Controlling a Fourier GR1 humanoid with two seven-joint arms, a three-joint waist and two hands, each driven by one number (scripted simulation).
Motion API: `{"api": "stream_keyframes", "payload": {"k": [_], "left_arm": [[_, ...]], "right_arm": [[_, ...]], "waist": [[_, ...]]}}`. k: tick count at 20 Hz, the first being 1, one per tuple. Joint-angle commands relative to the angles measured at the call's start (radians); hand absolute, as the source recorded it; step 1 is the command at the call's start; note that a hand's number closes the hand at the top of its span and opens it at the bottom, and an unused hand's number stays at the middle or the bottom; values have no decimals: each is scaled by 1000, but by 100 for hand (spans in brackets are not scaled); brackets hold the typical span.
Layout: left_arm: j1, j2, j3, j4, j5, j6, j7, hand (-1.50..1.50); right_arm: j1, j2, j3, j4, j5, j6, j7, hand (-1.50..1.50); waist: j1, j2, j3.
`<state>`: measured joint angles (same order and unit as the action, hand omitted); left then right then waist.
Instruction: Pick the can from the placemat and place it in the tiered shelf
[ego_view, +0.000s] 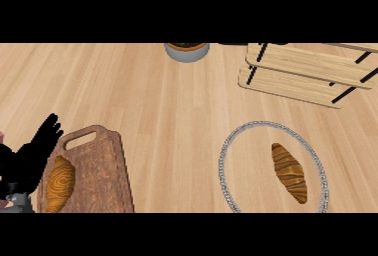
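Your left hand rests open at the near left edge, fingers straight, holding nothing, beside the cutting board. No can shows; the placemat bears only a croissant. Note the tiered shelf far right.

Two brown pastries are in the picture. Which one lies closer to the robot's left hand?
The pastry on the wooden cutting board, right beside the left hand. The other pastry lies inside the silver-rimmed placemat, far to the right.
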<state>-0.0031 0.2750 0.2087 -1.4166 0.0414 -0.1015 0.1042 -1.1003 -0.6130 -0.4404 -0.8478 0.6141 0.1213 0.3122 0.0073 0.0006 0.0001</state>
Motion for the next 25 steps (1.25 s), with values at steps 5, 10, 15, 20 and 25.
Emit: {"api": "stream_keyframes", "payload": {"k": [5, 10, 15, 20, 25], "left_arm": [[14, -13, 1, -25, 4, 4, 25, 0], [27, -14, 6, -11, -3, 0, -3, 0], [-28, -6, 12, -1, -9, 23, 51, 0], [59, -20, 12, -89, 3, 17, 53, 0], [66, -9, 33, -34, 5, -6, -26, 0]], "right_arm": [[18, -79, -165, -106, -201, 75, 39, -150], [55, -207, -256, -196, -311, 188, 109, -150], [160, -399, -387, -212, -386, 313, 160, -150], [319, -621, -529, -87, -459, 552, 128, -150], [425, -811, -696, 49, -515, 687, 63, -150]], "waist": [[-13, -7, 0], [-23, -8, 0], [-38, -7, 0], [-39, -11, 3], [-40, -7, 2]]}}
